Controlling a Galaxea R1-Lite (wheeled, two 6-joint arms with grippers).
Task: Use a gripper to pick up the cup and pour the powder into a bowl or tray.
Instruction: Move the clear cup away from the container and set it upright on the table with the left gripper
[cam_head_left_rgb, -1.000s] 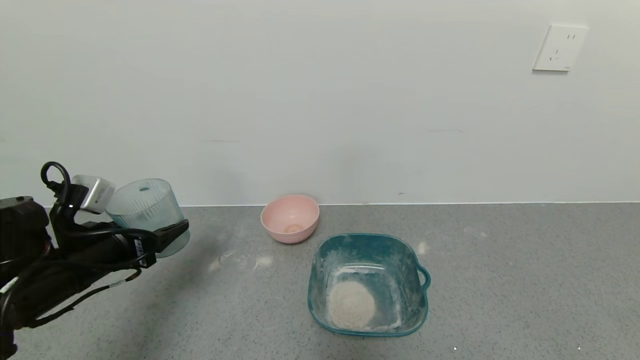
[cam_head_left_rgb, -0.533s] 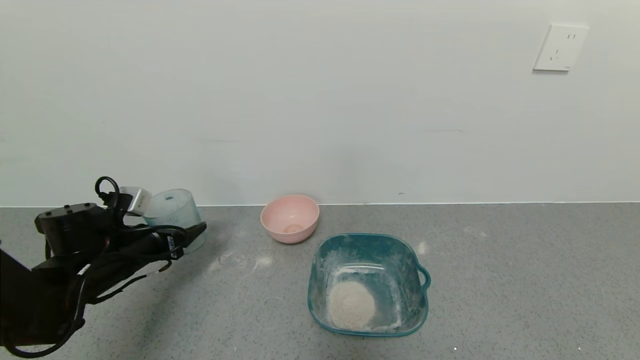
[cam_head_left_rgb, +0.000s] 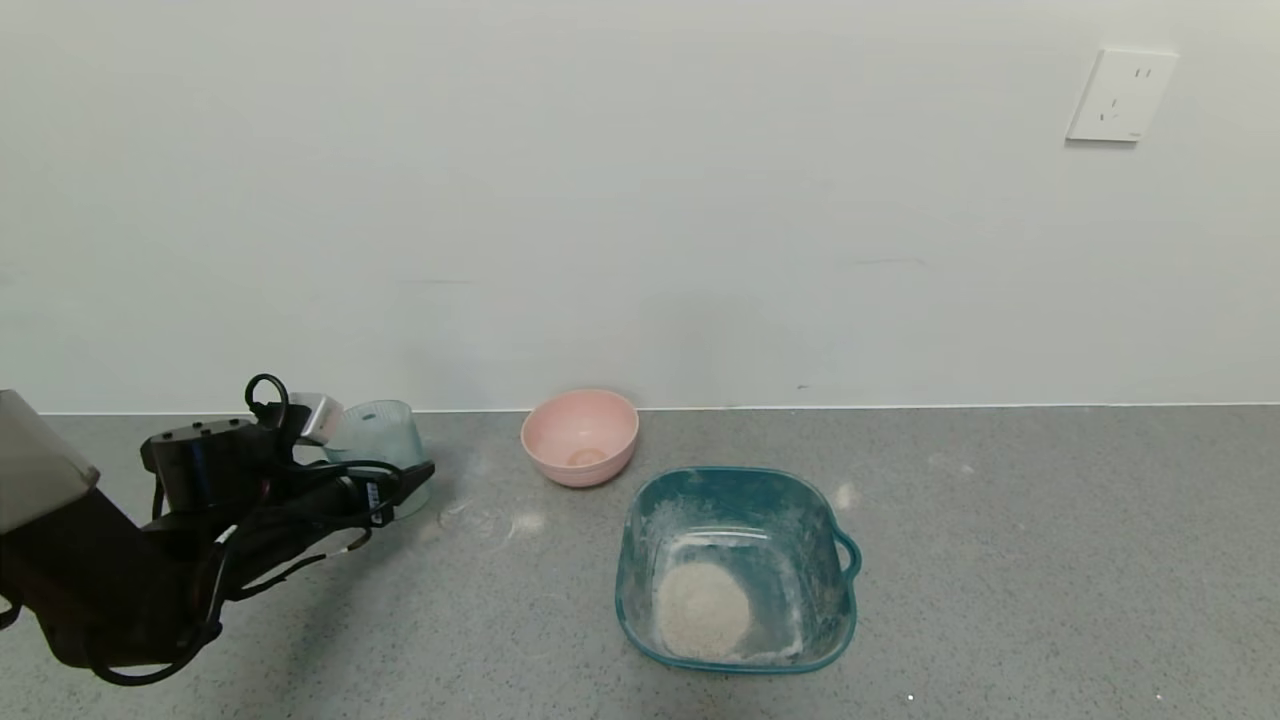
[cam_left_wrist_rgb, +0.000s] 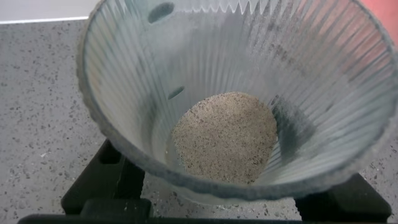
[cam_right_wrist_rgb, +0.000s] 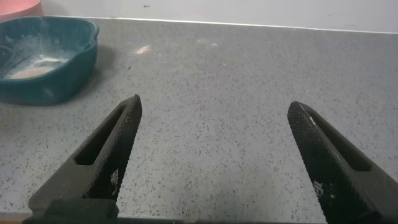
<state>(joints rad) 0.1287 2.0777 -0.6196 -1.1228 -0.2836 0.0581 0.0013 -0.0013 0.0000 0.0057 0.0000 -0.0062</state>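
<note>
Left gripper (cam_head_left_rgb: 405, 487): jaws clamped on the cup (cam_head_left_rgb: 385, 450), holding it upright, probably so nothing spilled
Cup: between the jaws, low over the counter (cam_head_left_rgb: 1000, 560)
Powder (cam_head_left_rgb: 701, 606): mounded in the teal basin (cam_head_left_rgb: 838, 600), well apart from the jaws
Right gripper (cam_right_wrist_rgb: 214, 155): jaws wide, empty

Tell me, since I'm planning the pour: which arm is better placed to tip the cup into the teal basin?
Left. Its tool is shut on the cup, powder inside. The right tool hangs open and empty over bare counter beside the basin.
</note>
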